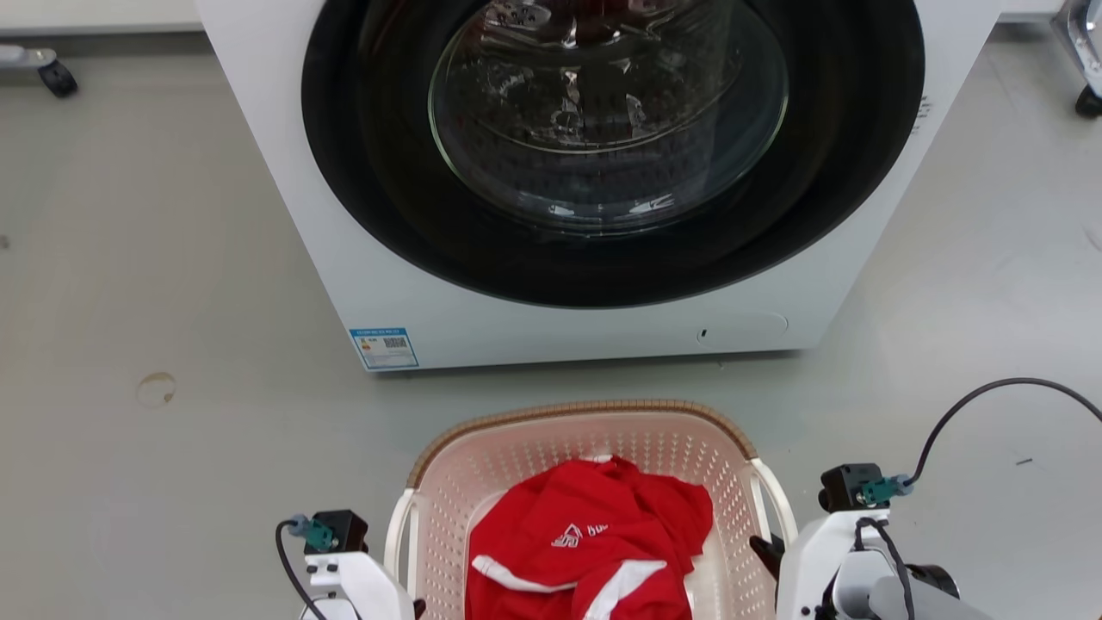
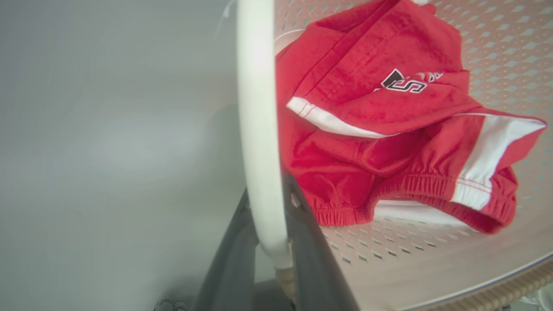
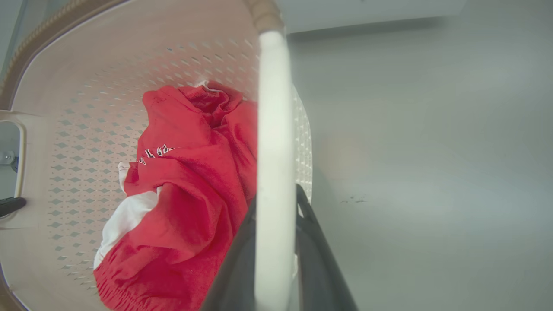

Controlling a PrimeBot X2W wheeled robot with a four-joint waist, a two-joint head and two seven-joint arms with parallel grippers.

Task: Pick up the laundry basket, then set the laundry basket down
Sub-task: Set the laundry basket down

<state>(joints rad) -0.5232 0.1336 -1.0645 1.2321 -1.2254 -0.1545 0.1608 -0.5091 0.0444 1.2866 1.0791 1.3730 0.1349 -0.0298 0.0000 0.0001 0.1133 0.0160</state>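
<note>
The laundry basket [image 1: 585,406], cream with perforated walls and a brown woven rim, sits low in the head view in front of the washer. A red garment with white stripes [image 1: 585,542] lies inside it. My left gripper [image 2: 268,194] is shut on the basket's left white handle [image 2: 257,108], with one dark finger on each side of the bar. In the same way, my right gripper [image 3: 276,194] is shut on the right white handle [image 3: 274,108]. I cannot tell whether the basket rests on the floor or hangs just above it.
A white washing machine [image 1: 551,336] with a shut dark glass door [image 1: 603,112] stands just beyond the basket. Grey floor [image 1: 129,258] spreads to both sides. Caster wheels stand at the far left [image 1: 56,79] and far right [image 1: 1086,102]. A black cable [image 1: 990,392] arcs over my right wrist.
</note>
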